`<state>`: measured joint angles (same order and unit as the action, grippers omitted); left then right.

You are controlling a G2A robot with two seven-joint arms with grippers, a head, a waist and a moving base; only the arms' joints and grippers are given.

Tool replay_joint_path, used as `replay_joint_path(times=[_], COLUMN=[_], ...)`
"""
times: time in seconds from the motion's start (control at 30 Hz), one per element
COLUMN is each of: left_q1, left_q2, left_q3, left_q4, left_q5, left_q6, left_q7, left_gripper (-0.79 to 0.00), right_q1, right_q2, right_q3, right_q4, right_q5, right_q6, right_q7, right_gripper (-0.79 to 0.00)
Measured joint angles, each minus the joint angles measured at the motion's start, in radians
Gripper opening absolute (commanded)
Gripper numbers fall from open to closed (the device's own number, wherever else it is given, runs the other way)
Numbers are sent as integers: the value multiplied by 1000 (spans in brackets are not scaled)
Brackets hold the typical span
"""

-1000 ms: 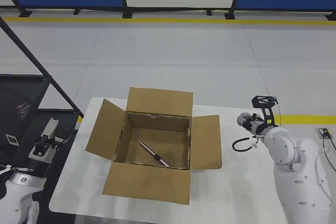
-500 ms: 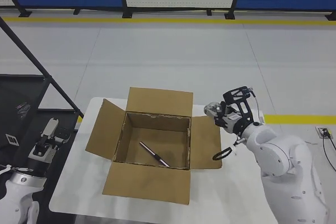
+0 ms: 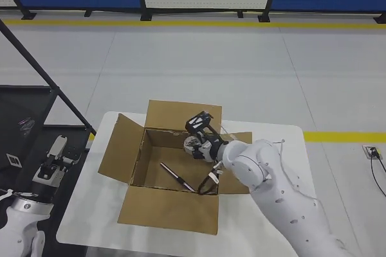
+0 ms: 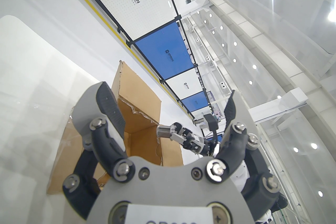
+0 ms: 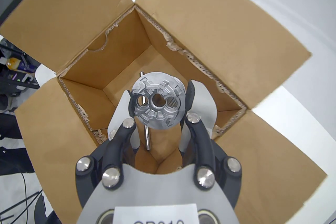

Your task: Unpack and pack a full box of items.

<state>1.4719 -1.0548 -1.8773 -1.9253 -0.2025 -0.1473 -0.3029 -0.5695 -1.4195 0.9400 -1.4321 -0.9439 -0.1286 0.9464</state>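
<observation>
Swinging in from the right edge of the table during the last second, the right end effector now hangs above the open box, and its fingers are clamped on the rim of a round metal part that has a toothed face and a hole in the middle. I judge that this is a packing step: the part is over the opening but not yet lowered, so it remains to bring it down and release it. Below it, on the box floor, a thin rod lies diagonally. It seems to lie off to the front of the part, so the part probably can land beside the rod and not on it. The four flaps are folded outward and leave the opening free, although the inner edges are torn. Farther away, beyond the left side of the table, the left end effector rests with its fingers spread apart and holds nothing.
</observation>
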Motion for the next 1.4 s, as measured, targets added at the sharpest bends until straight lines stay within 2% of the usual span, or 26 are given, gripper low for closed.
replay_joint_path(times=[0.37, 0.6, 0.8, 0.83, 0.87, 0.97, 1.0, 1.03, 1.07, 1.17, 1.23, 1.4], left_q1=[0, 0, 0, 0, 0, 0, 0, 0, 0, 0, 0, 3], left_q2=[0, 0, 0, 0, 0, 0, 0, 0, 0, 0, 0, -1], left_q3=[0, 0, 0, 0, 0, 0, 0, 0, 0, 0, 0, 0], left_q4=[0, 0, 0, 0, 0, 0, 0, 0, 0, 0, 0, -2], left_q5=[0, 0, 0, 0, 0, 0, 0, 0, 0, 0, 0, -1], left_q6=[0, 0, 0, 0, 0, 0, 0, 0, 0, 0, 0, -2], left_q7=[0, 0, 0, 0, 0, 0, 0, 0, 0, 0, 0, 1], left_gripper=[0, 0, 0, 0, 0, 0, 0, 0, 0, 0, 0, 0], right_q1=[164, 224, 254, 257, 260, 268, 271, 273, 276, 282, 285, 290], right_q2=[-116, -192, -235, -241, -247, -262, -266, -269, -274, -282, -286, -288], right_q3=[-256, -337, -357, -359, -362, -367, -368, -368, -368, -367, -364, -340], right_q4=[421, 630, 736, 748, 763, 793, 800, 807, 815, 832, 839, 829], right_q5=[29, 46, 91, 93, 96, 99, 100, 101, 101, 101, 102, 119], right_q6=[66, 111, 78, 75, 70, 59, 56, 54, 52, 48, 44, 19], right_q7=[-92, -148, -173, -176, -179, -179, -180, -180, -180, -184, -186, -195], right_gripper=[-785, -785, -785, -763, -705, -425, -403, -326, -215, -123, -105, -114])
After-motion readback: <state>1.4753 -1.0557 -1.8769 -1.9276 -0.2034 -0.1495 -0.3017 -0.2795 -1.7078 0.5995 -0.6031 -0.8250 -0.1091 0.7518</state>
